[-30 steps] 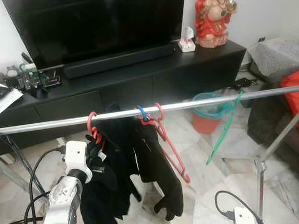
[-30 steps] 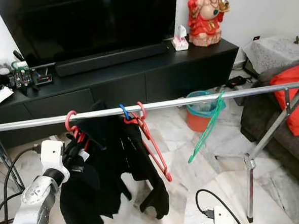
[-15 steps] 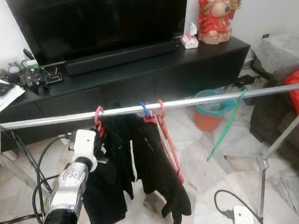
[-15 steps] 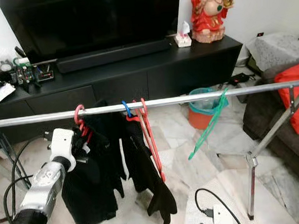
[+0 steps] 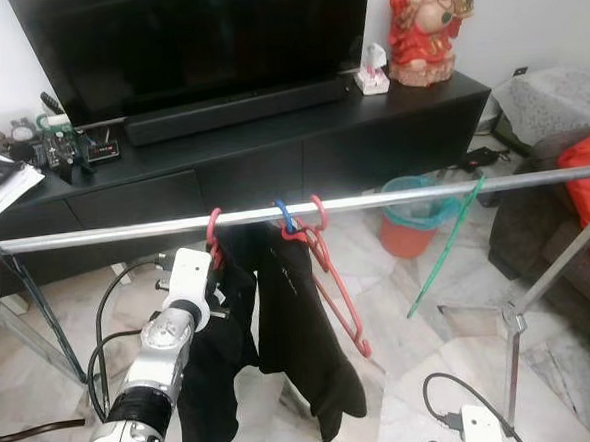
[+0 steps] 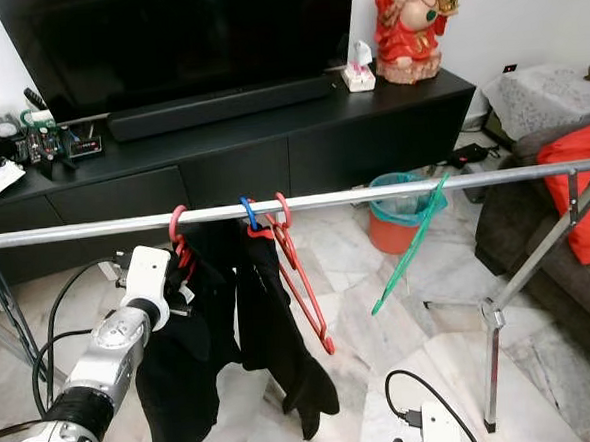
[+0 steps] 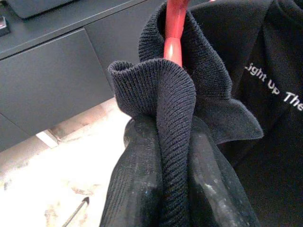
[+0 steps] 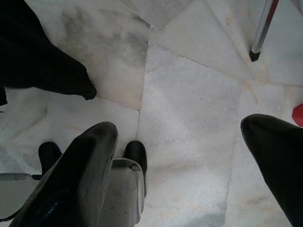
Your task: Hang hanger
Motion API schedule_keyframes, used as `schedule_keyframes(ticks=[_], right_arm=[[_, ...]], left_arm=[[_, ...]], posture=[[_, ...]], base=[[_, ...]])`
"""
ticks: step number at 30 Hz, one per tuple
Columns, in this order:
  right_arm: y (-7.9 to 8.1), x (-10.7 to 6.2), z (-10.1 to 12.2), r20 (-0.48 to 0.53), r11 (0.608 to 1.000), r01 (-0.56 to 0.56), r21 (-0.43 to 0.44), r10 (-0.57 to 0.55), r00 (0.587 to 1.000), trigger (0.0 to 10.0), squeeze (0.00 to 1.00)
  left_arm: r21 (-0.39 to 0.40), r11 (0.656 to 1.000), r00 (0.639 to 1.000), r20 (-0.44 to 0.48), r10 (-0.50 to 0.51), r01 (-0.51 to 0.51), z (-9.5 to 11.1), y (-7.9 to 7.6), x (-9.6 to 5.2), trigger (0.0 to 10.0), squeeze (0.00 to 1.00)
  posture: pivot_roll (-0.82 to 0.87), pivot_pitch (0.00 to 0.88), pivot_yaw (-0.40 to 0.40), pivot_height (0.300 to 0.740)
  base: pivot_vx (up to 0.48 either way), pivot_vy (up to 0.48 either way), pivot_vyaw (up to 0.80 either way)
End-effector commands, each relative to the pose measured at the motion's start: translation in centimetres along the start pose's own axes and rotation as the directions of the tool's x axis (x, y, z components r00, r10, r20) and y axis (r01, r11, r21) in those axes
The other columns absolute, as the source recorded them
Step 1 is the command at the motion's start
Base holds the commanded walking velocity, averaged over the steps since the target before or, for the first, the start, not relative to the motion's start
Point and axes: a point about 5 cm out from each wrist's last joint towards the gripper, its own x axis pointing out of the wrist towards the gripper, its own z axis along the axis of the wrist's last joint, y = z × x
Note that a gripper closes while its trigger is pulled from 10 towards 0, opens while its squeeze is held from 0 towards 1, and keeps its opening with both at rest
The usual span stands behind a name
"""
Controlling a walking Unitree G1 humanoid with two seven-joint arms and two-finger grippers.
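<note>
In the left eye view, the red hanger [image 5: 214,238] carrying a black garment [image 5: 216,366] has its hook over the silver rail [image 5: 394,201], just beside a blue hook [image 5: 286,218] and an empty red hanger [image 5: 331,279] that share the rail with a second black garment [image 5: 303,351]; a green hanger [image 5: 445,247] dangles farther along the rail. The left gripper [image 5: 202,299] sits right below the rail, against the neck of the garment. The hanging step looks nearly finished, so the next move probably calls for letting go and drawing the arm down and back without dragging the cloth off the rail. In the right eye view the same hook [image 6: 178,226] curls over the rail and the garment hangs straight beneath it. In the left wrist view, the two black fingers [image 7: 142,189] are clenched on the ribbed collar [image 7: 170,142], with the hanger's red stem rising out of the fold. In the right wrist view, the right gripper [image 8: 189,165] hangs idle over the marble floor [image 8: 189,94], fingers spread wide.
</note>
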Motion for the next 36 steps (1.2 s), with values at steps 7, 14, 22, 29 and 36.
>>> schedule_keyframes(ticks=[7,14,22,29,36], right_arm=[[-0.4,0.0,0.1,0.008,1.000,0.006,-0.011,-0.006,1.000,10.0,0.00],[-0.6,0.0,0.1,0.007,1.000,0.009,-0.017,-0.008,1.000,10.0,0.00],[-0.2,-0.1,-0.3,0.012,1.000,0.022,0.014,-0.022,1.000,10.0,0.00],[-0.1,-0.1,-0.3,0.018,1.000,0.012,0.001,-0.012,1.000,10.0,0.00],[-0.2,-0.1,-0.3,0.021,1.000,0.016,-0.002,-0.016,1.000,10.0,0.00]], left_arm=[[0.008,1.000,0.999,-0.045,0.020,-0.019,-1.9,0.6,-0.9,10.0,0.00],[-0.029,0.999,0.999,0.025,0.047,-0.046,-1.5,1.0,-1.3,10.0,0.04],[-0.014,1.000,0.999,0.042,0.011,-0.010,-1.5,1.0,-1.5,10.0,0.96],[-0.019,1.000,0.997,0.083,-0.002,0.004,-0.7,1.2,-1.6,10.0,1.00],[-0.022,1.000,0.992,0.124,0.017,-0.014,0.1,1.8,-2.1,10.0,1.00]], posture=[[0.03,0.000,-0.040,0.728],[0.03,0.000,-0.035,0.728],[0.01,0.000,0.010,0.728],[0.03,0.000,0.008,0.728],[0.03,0.000,0.003,0.728]], base=[[0.000,0.000,0.00],[0.000,0.000,0.00],[0.000,0.000,0.00],[0.000,0.000,0.00],[0.000,0.000,0.00]])
